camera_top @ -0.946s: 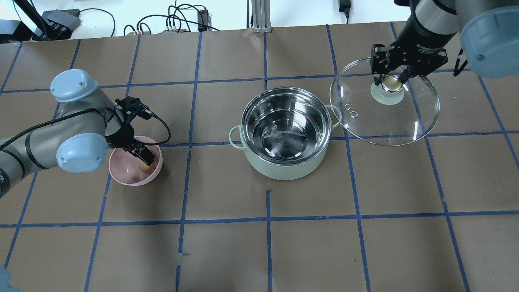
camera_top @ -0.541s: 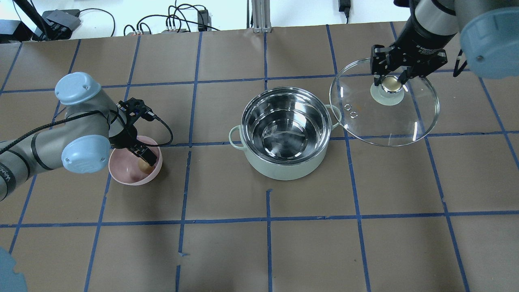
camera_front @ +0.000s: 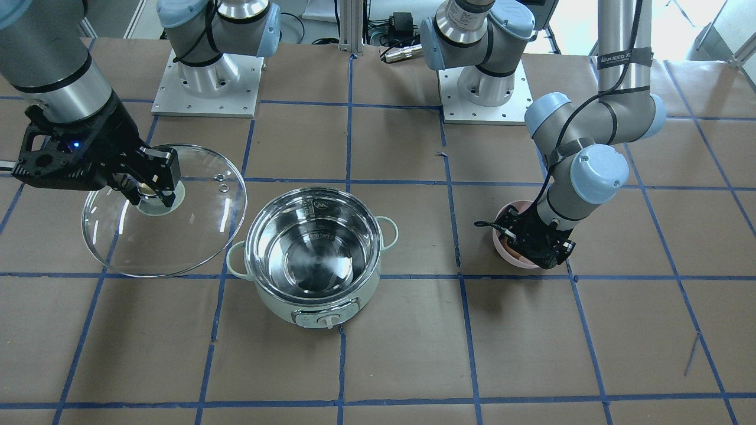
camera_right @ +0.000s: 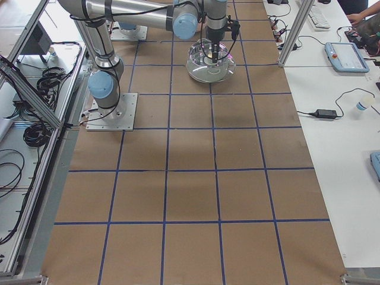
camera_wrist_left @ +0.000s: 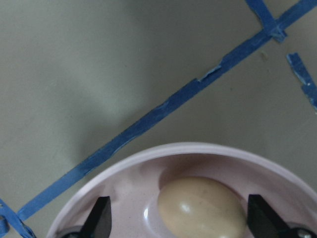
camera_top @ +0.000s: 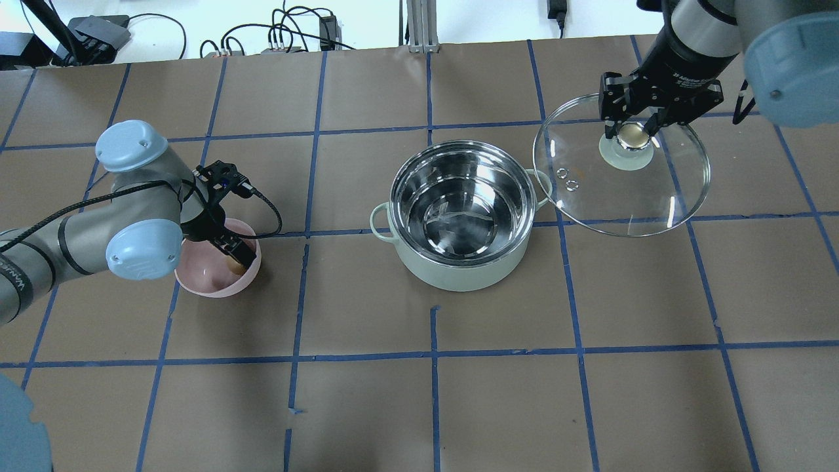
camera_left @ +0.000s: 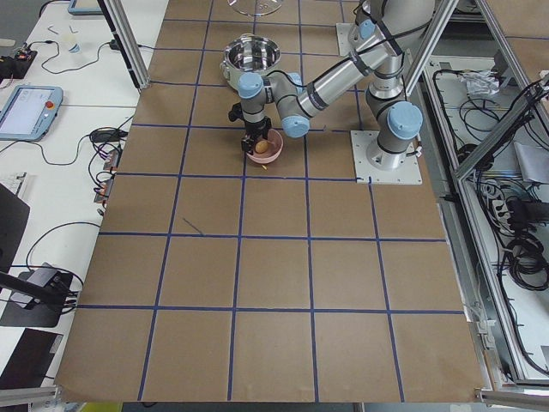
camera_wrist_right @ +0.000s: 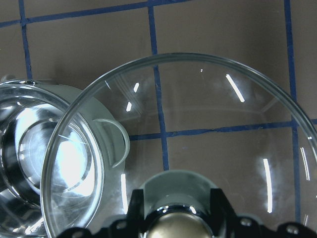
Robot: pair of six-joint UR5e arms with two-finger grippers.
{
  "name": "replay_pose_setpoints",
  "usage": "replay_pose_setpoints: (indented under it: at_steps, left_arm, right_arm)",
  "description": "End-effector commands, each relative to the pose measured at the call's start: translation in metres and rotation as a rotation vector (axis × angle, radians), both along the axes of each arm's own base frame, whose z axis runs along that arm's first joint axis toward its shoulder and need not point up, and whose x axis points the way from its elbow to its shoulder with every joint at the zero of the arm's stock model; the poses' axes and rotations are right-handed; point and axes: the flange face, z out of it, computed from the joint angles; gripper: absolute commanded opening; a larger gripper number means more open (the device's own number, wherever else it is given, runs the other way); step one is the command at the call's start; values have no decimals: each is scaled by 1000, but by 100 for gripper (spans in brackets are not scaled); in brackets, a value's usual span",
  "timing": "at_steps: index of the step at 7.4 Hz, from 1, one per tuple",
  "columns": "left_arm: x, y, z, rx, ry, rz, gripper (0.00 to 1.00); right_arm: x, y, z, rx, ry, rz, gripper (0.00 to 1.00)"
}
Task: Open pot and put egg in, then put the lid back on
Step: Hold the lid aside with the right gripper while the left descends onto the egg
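Observation:
The mint-green pot stands open at mid-table, its steel inside empty; it also shows in the front view. The egg lies in a pink bowl to the pot's left. My left gripper reaches down into the bowl, open, with one finger on each side of the egg. My right gripper is shut on the knob of the glass lid and holds it tilted just right of the pot. The lid overlaps the pot's right handle in the right wrist view.
The pink bowl sits on the brown table with its blue tape grid. Cables and boxes lie along the far edge. The arm bases stand on plates behind the pot in the front view.
My left arm has shifted slightly right and its gripper has sunk a little deeper into the pink bowl around the egg. The right arm and lid have not moved.

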Motion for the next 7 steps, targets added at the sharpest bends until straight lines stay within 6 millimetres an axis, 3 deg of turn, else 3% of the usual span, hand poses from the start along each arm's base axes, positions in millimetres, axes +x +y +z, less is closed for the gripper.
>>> replay_pose_setpoints:
  at_steps: [1, 7]
  left_arm:
    - [1, 0, -1, 8, -10, 2, 97]
    - [0, 4, -1, 15, -27, -86, 96]
  right_arm:
    - [0, 0, 0, 1, 0, 0, 32]
    - [0, 0, 0, 1, 0, 0, 32]
